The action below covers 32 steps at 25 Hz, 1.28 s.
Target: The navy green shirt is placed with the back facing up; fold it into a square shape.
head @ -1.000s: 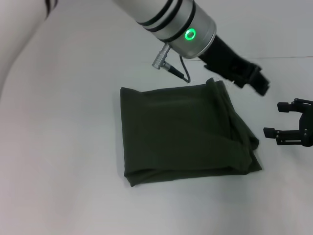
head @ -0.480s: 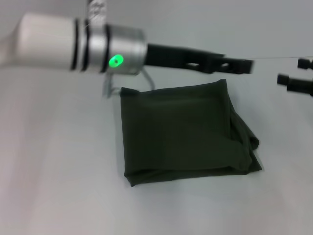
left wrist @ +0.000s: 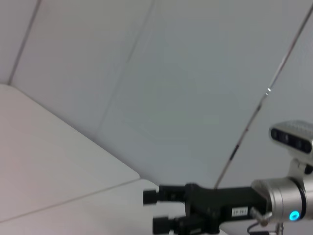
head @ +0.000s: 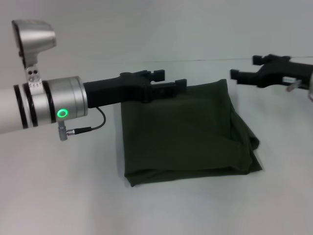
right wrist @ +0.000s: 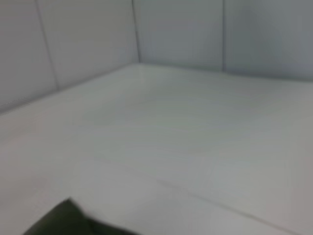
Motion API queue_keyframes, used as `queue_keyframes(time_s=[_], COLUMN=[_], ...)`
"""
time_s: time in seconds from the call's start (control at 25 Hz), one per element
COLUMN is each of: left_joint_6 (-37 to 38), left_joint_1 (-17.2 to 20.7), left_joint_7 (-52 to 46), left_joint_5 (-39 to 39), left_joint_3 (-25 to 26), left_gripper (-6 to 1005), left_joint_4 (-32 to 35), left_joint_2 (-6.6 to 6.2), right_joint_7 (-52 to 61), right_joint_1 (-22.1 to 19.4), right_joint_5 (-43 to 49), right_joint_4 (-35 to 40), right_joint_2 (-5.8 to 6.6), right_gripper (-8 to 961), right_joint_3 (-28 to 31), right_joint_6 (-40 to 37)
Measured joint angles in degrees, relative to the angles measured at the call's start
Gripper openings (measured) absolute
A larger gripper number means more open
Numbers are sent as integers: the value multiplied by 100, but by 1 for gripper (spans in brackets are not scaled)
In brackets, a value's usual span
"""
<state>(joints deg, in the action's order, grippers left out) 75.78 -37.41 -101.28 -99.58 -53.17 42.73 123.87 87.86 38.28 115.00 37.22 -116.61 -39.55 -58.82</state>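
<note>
A dark olive-green shirt [head: 186, 134] lies folded into a rough square in the middle of a pale white surface [head: 63, 196]. Its near edge and left edge are fairly straight. The right side is bulkier, with loose layers of fabric bunched and slanting down to the near right corner.

The left arm reaches in from the left side of the head view, held level above the surface. It has a white sleeve, a silver cuff with a green ring light, and a thin cable looping beneath. Its black left end effector [head: 171, 83] sits over the far left edge of the shirt, its two fingers wide apart and holding nothing.

The right end effector [head: 244, 68] comes in from the far right, raised beyond the far right corner of the shirt and apart from it. Its two black fingers are spread with a clear gap between them, holding nothing.

The left wrist view looks across at grey wall panels and shows the right arm's black fingers and silver cuff farther off. The right wrist view shows the bare surface, the wall behind it, and a dark corner of the shirt at the edge.
</note>
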Motion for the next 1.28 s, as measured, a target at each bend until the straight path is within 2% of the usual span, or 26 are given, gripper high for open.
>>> queue_keyframes(time_s=[0.12,0.24,0.8,0.92,1.0,1.08,1.16,1.28], left_joint_6=[-18,-61,-23,-36,-55,-60,-61,-33], left_joint_1=[25,25,-8,-8,-4,12,32,107], left_joint_7=[257,296,310,331,398,537,727,1116], left_joint_5=[62,43,20,20,20,20,20,20], left_joint_3=[154,178,135,135,135,136,138,140], left_gripper=[885,886,885,885,886,886,886,886], left_joint_4=[-158,-181,-156,-157,-156,-158,-172,-224], left_joint_2=[-12,-14,-27,-32,-35,-33,-27,-26], right_joint_7=[-87,-113,-452,-519,-745,-1067,-1319,-1473], right_joint_1=[91,96,94,61,-18,-153,-320,-576], right_joint_5=[7,10,-44,-441,-1015,-1656,-2170,-2451], right_joint_4=[-107,-143,-391,-394,-374,-365,-368,-399], right_joint_2=[-135,-212,-311,-318,-300,-265,-216,-141], right_gripper=[917,916,916,916,917,917,917,917], right_joint_3=[-473,-811,-1148,-1123,-1052,-995,-938,-851], right_joint_6=[559,1024,2708,3004,2961,2555,1872,829])
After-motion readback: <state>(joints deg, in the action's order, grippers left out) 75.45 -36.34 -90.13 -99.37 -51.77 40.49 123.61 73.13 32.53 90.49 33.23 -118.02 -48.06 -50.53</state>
